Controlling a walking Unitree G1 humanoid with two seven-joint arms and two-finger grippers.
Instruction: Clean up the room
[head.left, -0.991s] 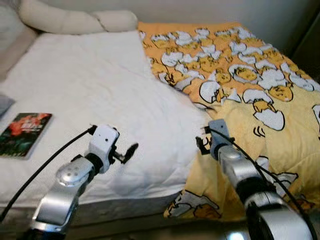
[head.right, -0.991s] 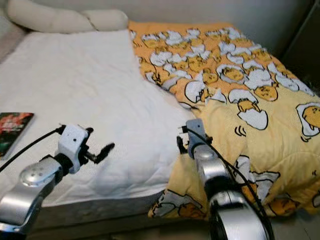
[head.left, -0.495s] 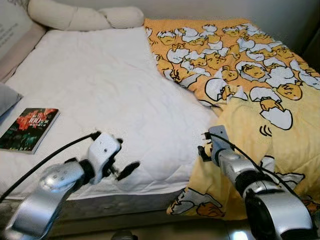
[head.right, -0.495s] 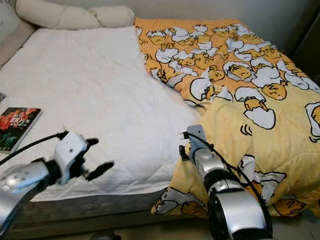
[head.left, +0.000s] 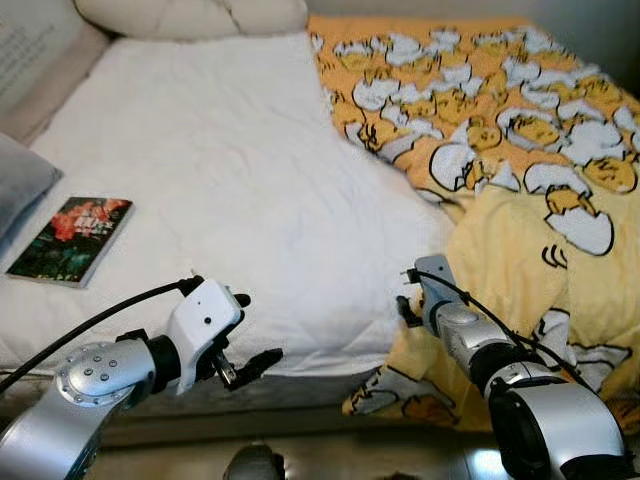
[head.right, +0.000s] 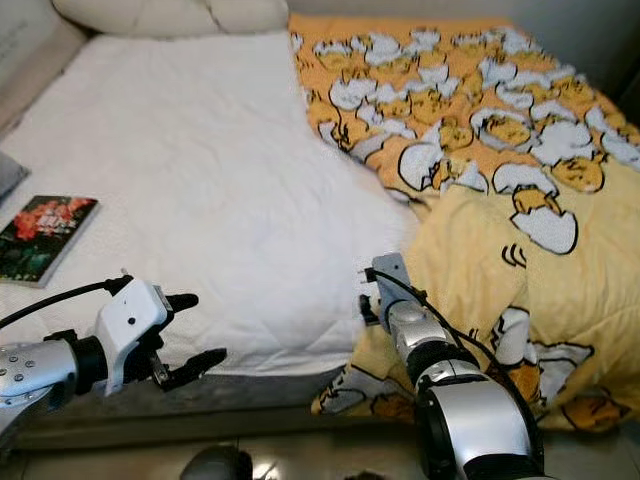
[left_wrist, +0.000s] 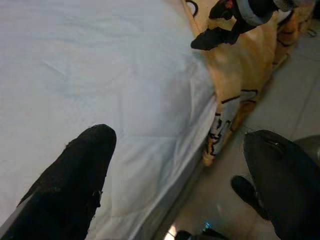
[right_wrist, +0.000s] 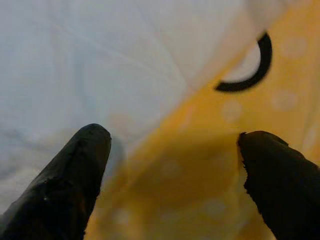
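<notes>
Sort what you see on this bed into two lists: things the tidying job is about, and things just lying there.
Job in hand:
blanket, rumpled, under the open right gripper
book, loose on the sheet
left gripper, open at the bed's edge

Lying about:
pillow
sheet
grey cushion

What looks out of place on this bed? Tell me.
The yellow blanket covers one side of the white mattress, bunched at the foot and spilling over the edge near the right tool. A book lies loose on the mattress.
</notes>
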